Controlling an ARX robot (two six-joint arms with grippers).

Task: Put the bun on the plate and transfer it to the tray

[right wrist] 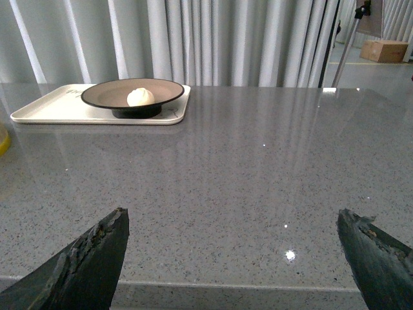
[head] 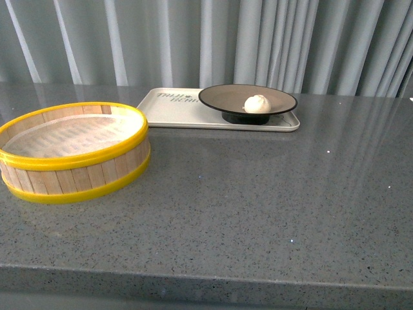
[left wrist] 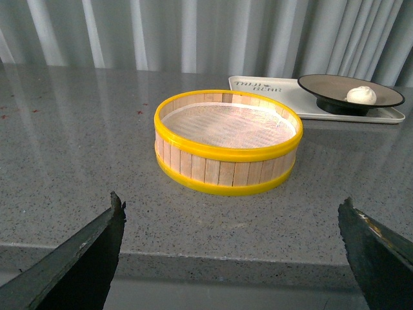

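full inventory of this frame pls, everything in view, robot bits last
bun: 1, white, on the plate, right of its centre in the front view
plate: 1, beige-brown with black rim, standing on the right end of the tray
tray: 1, cream-white with dark lettering, far side of the table
steamer basket: 1, wood with yellow rims, front left, nothing visible inside
table: 1, grey speckled
curtain: grey-white, behind the table
left gripper: dark jaws wide apart, holding nothing
right gripper: dark jaws wide apart, holding nothing
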